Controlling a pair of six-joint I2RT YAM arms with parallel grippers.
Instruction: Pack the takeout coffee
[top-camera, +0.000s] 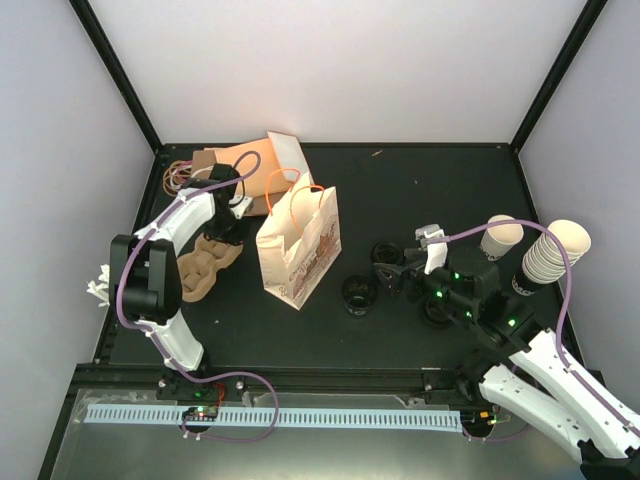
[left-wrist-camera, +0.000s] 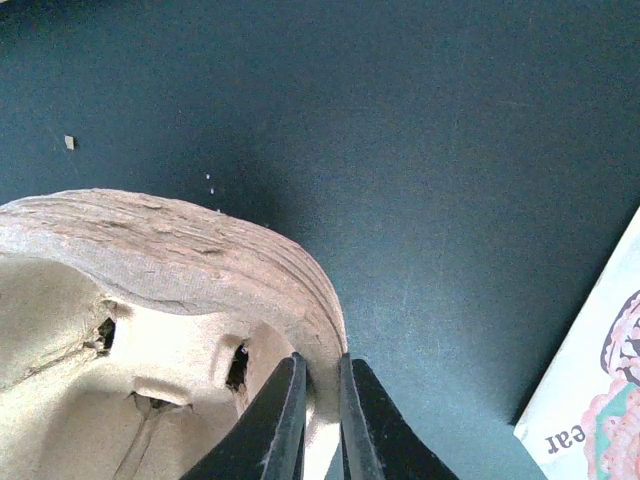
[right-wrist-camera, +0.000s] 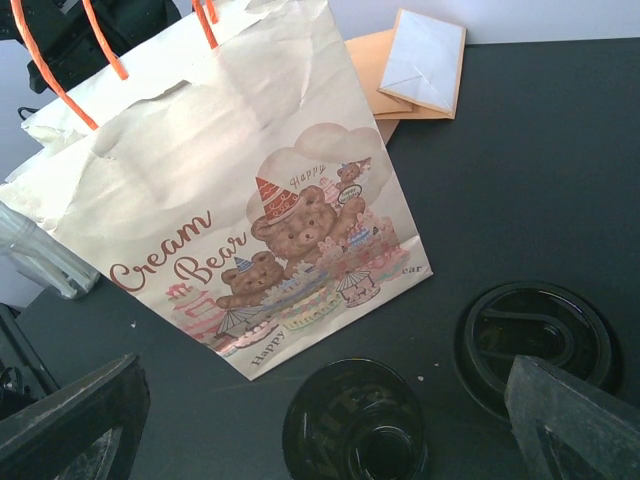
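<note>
Brown moulded pulp nipped between the fingers of the left gripper (left-wrist-camera: 320, 375): closed down on the upright rim of the cup carrier (left-wrist-camera: 180, 250), one finger inside the wall, one outside, no gap showing. Nothing else in the grip. Resting on the dark table (left-wrist-camera: 420, 150) at the left, just beside the standing paper bag (top-camera: 298, 245) with its orange handles and bear print.

Over on the right, spread as wide as can be, the right gripper (right-wrist-camera: 325, 385): empty, hovering low above black lids (right-wrist-camera: 352, 430) lying on the table, facing the bag's printed side.

Judged as early in the job. Nothing packed as far as can be seen: no cup in the carrier's pockets, no lid on the coffee, inside of the bag hidden from every view. Likely in hand: getting the carrier gripped and set ready. Left to do: fetch the cup, perhaps lid it, seat it in the carrier or the bag.

Well apart from both grippers, at the far right of the table, the takeout coffee (top-camera: 500, 236): small tapered cream-tan paper cup, upright, mouth open, untouched, just beside the tall leaning stack of nested cups (top-camera: 553, 255). Side print too small to make out. Light and easily crushed, by the look; calls for a gentle squeeze.
</note>
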